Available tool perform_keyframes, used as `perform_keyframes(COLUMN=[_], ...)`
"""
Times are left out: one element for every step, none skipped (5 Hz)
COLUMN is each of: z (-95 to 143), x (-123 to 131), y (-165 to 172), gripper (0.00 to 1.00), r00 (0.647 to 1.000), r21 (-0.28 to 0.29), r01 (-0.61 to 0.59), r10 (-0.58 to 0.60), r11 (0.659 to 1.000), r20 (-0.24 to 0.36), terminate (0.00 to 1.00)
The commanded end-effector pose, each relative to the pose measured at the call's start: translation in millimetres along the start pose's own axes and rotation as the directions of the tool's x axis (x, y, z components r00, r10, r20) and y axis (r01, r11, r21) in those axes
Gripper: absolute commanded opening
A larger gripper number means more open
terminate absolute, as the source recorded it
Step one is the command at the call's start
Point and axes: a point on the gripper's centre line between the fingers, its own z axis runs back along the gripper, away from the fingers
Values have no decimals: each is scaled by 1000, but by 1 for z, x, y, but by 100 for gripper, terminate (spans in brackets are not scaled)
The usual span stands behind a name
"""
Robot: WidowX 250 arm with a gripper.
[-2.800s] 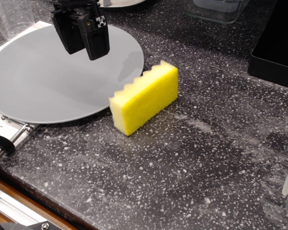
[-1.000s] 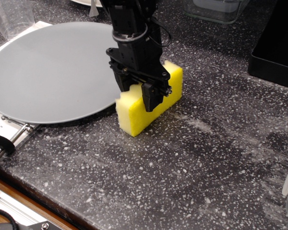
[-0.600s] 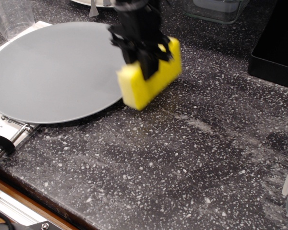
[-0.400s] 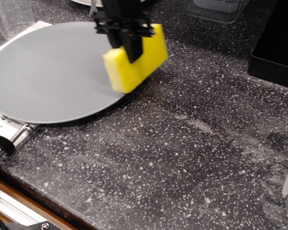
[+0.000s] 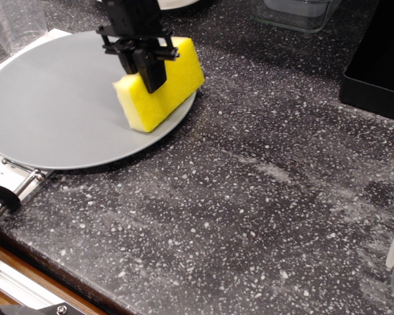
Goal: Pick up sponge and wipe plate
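The bright yellow sponge (image 5: 173,84) is held in my black gripper (image 5: 143,71), which is shut on its middle from above. The sponge hangs over the right edge of the large round grey plate (image 5: 52,111) and its low end is at or just above the plate surface. The plate lies flat on the dark speckled counter (image 5: 262,197) at the left. The sponge's wavy edge is hidden behind the gripper.
A clear glass (image 5: 16,23) stands at the back left. A clear container (image 5: 295,13) sits at the back, a black box (image 5: 381,59) at the right. A white plate edge (image 5: 177,3) shows at the top. A metal rail (image 5: 13,190) runs at the counter's front left.
My gripper came from above the plate to the sponge, shut on it, lifted it off the counter and carried it left over the plate's right edge.
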Motion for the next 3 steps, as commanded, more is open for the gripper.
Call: perform_keyframes(z=[-10,-1,7], x=[-15,-11,-7], y=[33,58,83], gripper=[0,0,0], r00=[996,994,997], r21=[45,59,113], r01=[-1,-38,-43], r10=[-3,31,35], r11=[999,998,993], r20=[93,103,72], terminate=[0,0,0])
